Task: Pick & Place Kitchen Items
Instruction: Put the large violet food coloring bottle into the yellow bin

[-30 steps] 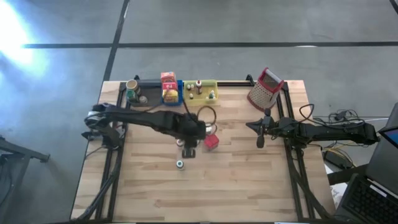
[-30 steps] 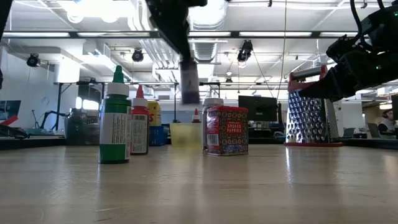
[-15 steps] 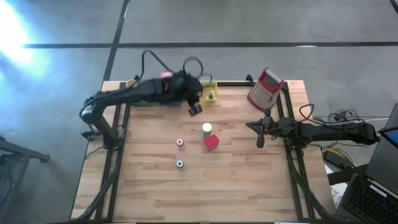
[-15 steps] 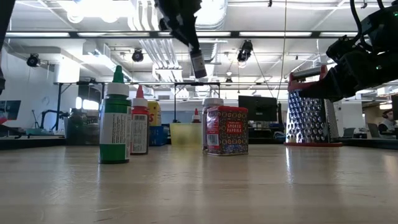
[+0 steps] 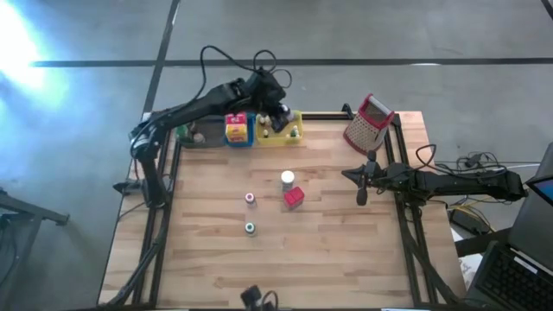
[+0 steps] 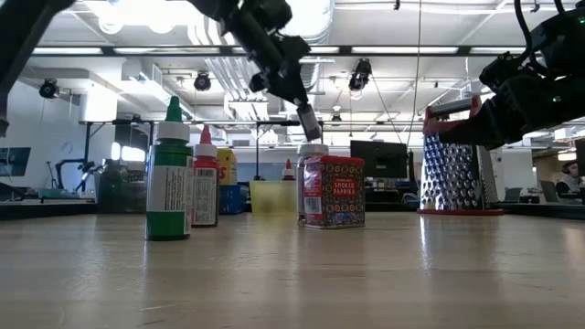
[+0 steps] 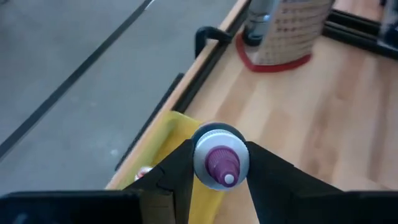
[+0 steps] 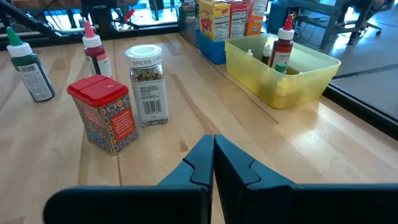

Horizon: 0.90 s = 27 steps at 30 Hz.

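purple-capped bottle held over the yellow tray, release is the risky part

the left gripper is closed on a small bottle with a purple cap, one finger on each side of its body, and the cap points toward the wrist camera. in the high view this gripper hangs above the yellow tray at the far edge of the table. the bottle is up in the air, not touching the tray.

the right gripper has its fingers pressed together with nothing between them. it waits near the right side of the table, close to the metal grater.

still standing on the open wood are a green-capped bottle, a pink-capped bottle, a spice jar and a red paprika tin just beside it.

what could go wrong, in my judgement:
- the tray sits right at the table edge, and the wrist view shows the floor just beyond its rim. if the gripper opens too far out, the bottle may fall off the table.
- in the low view the bottle hangs tilted. released from this height, it may bounce or roll instead of settling.
- the tray already holds some little bottles, so the new one may knock them over on landing.
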### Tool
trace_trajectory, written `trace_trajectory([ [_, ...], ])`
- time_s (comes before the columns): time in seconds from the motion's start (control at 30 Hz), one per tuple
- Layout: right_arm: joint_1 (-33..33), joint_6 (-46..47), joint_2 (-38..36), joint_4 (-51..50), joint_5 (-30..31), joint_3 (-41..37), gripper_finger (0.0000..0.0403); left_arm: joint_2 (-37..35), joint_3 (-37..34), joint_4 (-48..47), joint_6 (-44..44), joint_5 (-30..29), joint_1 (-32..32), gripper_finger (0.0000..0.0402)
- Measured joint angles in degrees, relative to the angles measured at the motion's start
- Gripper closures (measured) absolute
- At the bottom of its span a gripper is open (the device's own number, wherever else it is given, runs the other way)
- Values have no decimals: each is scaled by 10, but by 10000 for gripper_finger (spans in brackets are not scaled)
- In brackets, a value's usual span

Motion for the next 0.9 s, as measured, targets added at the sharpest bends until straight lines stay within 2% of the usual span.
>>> trace_trajectory([
  [0.33, 0, 0, 0, 0, 0, 0, 394, 96, 85, -27, 24, -4, 32, 273],
  [0.53, 0, 0, 0, 0, 0, 0, 394, 136, 94, -41, 38, -6, 53, 273],
  [0.9, 0, 0, 0, 0, 0, 0, 394, 156, 94, -33, 91, -5, 62, 273],
])
